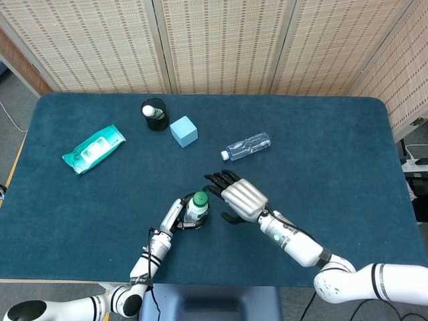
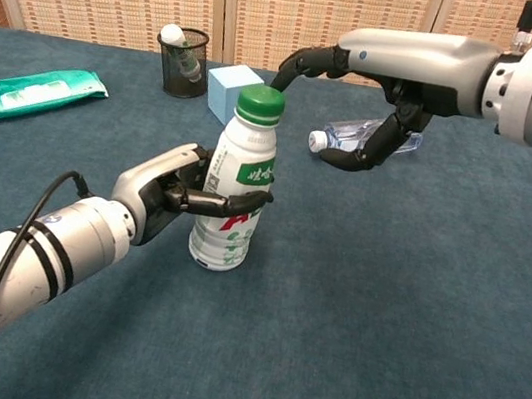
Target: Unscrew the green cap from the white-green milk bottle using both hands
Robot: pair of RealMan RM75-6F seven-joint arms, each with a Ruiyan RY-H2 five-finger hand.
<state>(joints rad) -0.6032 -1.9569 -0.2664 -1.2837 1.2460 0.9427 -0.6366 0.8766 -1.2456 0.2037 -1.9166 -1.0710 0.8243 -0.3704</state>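
A white-green milk bottle (image 2: 234, 192) stands on the dark blue table (image 1: 321, 127), near the front edge and a little left of center, leaning slightly toward the right in the chest view. The robot's left hand (image 2: 179, 189) grips it around the middle, thumb across the printed label and the fingers wrapped behind. The green cap (image 2: 261, 105) sits on the neck, fully on the bottle. The right hand (image 2: 363, 99) hovers just beside and above the cap, palm down, fingers spread and curved with nothing in them; its fingertips (image 2: 284, 73) hang close to the cap's far side, and the chest view shows a narrow gap between them and the cap, while the thumb (image 2: 367, 151) points down to the right of the bottle. From the head view the right hand (image 1: 239, 198) lies immediately right of the cap (image 1: 199, 198), and whether the two touch cannot be told from that angle. Behind the hand, a clear plastic water bottle (image 1: 247, 146) lies on its side, its white cap pointing left. Farther back stand a light blue cube (image 1: 183, 131) and, just to its left, a black mesh cup (image 1: 154, 114) holding a small bottle with a white top. A green packet of wet wipes (image 1: 93, 148) lies flat toward the left edge, well apart from the rest.
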